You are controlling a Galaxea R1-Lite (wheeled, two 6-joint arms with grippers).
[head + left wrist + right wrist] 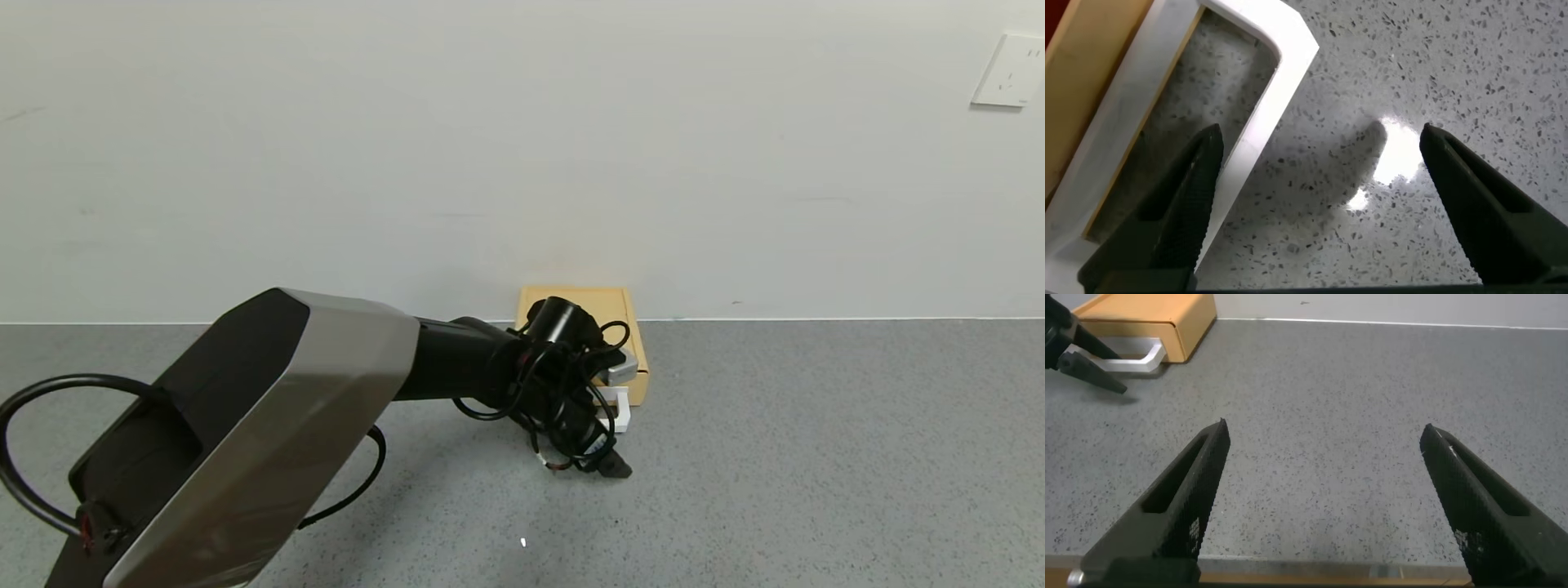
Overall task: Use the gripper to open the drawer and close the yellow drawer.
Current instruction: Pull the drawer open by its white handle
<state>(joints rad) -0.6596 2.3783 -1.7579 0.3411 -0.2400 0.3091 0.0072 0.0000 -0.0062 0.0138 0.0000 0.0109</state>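
Your drawer point(633, 331) sat closed on the grey table top against the wall point(490, 147). Your left gripper point(1315, 204) hung over its white handle point(1266, 122), fingers apart, one across the bar. Right gripper point(1323, 498) was higher, well apart, open.

Drawer point(584, 304) on table top against wall point(522, 147); left gripper point(608, 441) just before its handle point(618, 411); wall socket point(1011, 70) far right.

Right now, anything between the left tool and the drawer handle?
Nothing visible. The left tool is open at the white handle of the drawer, one finger across the handle bar, only bare table top around. The right tool hangs open farther off.
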